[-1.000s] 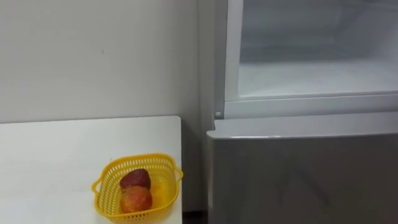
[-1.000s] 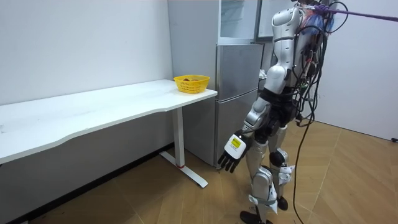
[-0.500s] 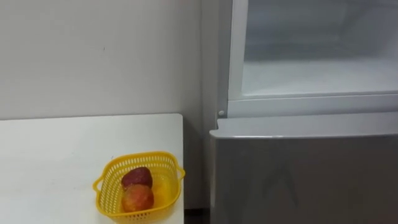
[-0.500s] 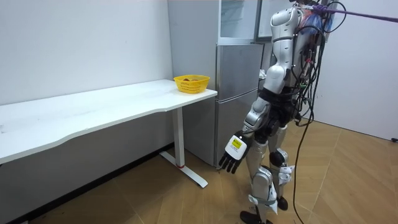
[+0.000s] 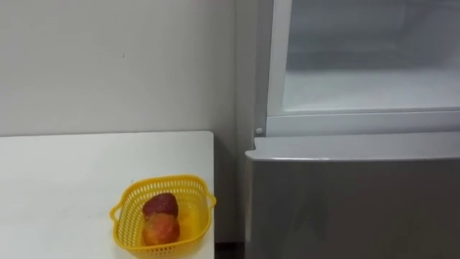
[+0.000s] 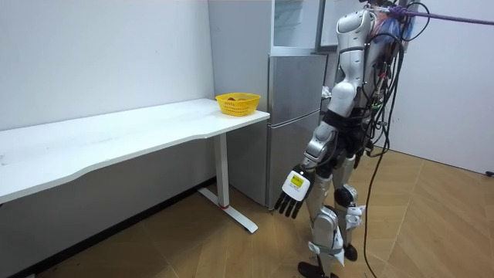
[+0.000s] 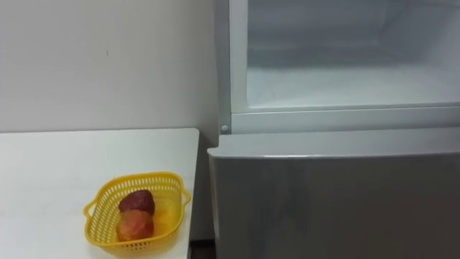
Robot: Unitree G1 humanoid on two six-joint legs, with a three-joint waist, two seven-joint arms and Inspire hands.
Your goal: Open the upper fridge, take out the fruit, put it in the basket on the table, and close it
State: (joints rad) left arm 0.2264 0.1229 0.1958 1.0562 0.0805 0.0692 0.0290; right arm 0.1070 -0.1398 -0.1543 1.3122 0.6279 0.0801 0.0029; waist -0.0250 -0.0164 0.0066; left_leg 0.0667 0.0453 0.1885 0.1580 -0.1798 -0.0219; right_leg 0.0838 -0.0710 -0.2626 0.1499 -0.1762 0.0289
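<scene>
Fridge check: upper compartment [image 5: 359, 36] stands open.
Shelf [image 5: 359, 90] looks bare, though its right side is cut off; two fruits [image 5: 161, 230] sit in yellow basket [image 5: 192, 216] on table [image 5: 72, 165]. Left hand [image 6: 292, 202] hangs low, fingers slack, empty: lift it clear of lower door [image 5: 352, 201] before reaching.

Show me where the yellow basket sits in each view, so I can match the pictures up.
Left eye view: the yellow basket sits lower left of centre, on the white table's right end.
Right eye view: the basket is at lower left, same table end.
Room view: the basket is near centre, upper half, on the table end.
Shared landmark: the fridge's closed lower door, right of the basket everywhere.
</scene>
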